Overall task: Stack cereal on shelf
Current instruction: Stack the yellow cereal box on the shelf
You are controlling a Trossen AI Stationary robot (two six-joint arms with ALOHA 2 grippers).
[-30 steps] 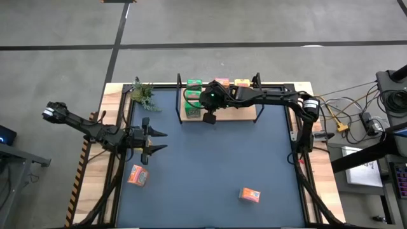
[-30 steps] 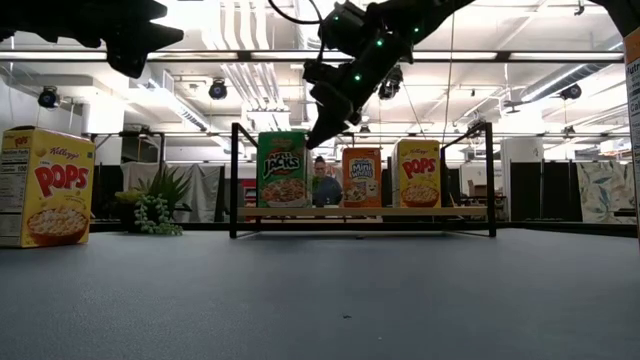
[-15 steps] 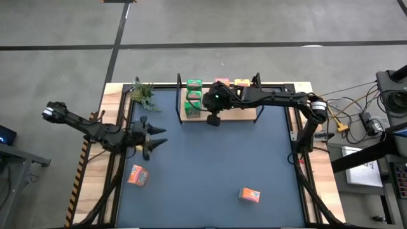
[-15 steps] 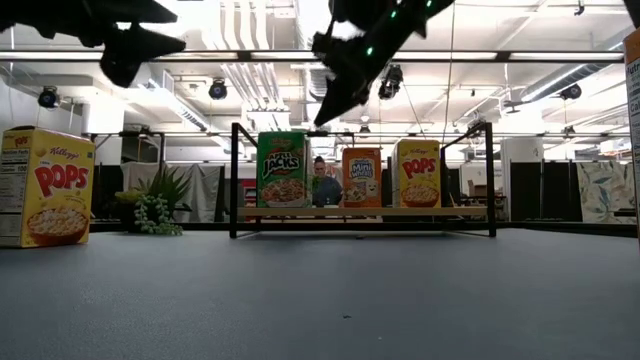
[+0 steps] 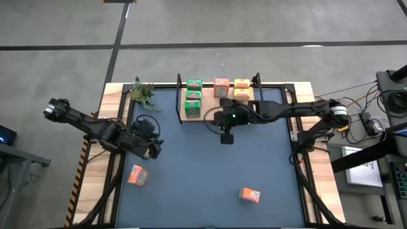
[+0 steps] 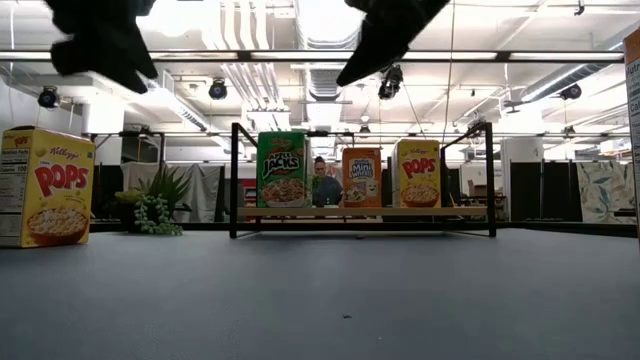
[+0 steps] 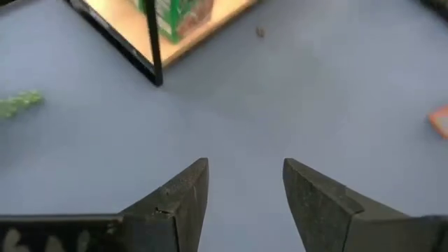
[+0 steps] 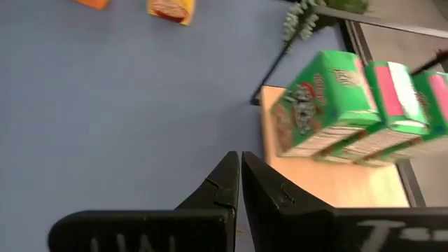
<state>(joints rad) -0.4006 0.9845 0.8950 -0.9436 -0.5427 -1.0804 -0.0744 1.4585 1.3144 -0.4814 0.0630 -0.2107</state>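
Between placements: shelf (image 5: pixel 245 113) part filled, three boxes left on the table.

Six boxes are seen on the shelf. The right pincer (image 5: pixel 227 137), closed and empty, is held just before it. The left pincer (image 5: pixel 152 151), parted and empty, hangs near the orange box (image 5: pixel 137 175), which should be gripped next; another (image 5: pixel 250 194) lies well apart.
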